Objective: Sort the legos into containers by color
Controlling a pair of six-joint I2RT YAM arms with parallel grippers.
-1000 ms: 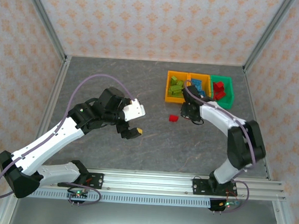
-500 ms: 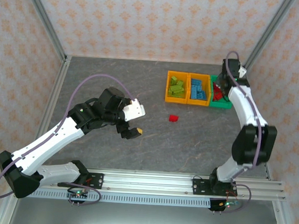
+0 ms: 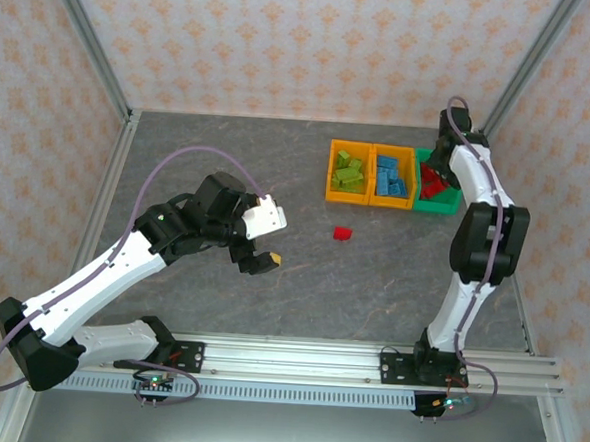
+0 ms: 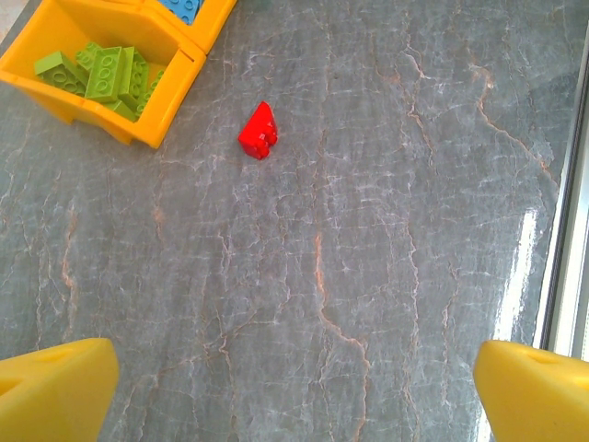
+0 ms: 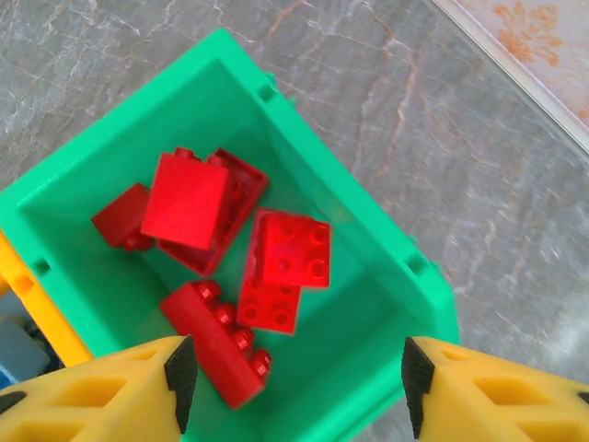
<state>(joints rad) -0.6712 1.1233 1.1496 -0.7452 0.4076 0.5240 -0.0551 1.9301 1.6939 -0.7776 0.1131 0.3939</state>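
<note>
My right gripper [image 5: 294, 378] hangs open over the green container [image 5: 368, 221], with nothing between its fingers. Several red legos [image 5: 285, 253] lie in that container just below the jaws. From above, the right gripper [image 3: 437, 160] is at the far end of the green container [image 3: 446, 203]. One loose red lego [image 3: 343, 233] lies on the table in front of the containers, and it is also ahead of my left gripper [image 4: 294, 396]. The left gripper [image 3: 262, 262] is open and empty, well left of that red lego [image 4: 259, 132].
Two orange containers stand left of the green one: the left orange container [image 3: 331, 173] holds lime green legos [image 3: 349, 171], the middle orange container [image 3: 373, 176] holds light blue legos [image 3: 387, 177]. A metal frame post [image 3: 530, 65] rises behind the right arm.
The right arm has swung from in front of the orange containers to above the green container, and its jaws have opened. The left arm has not moved.
</note>
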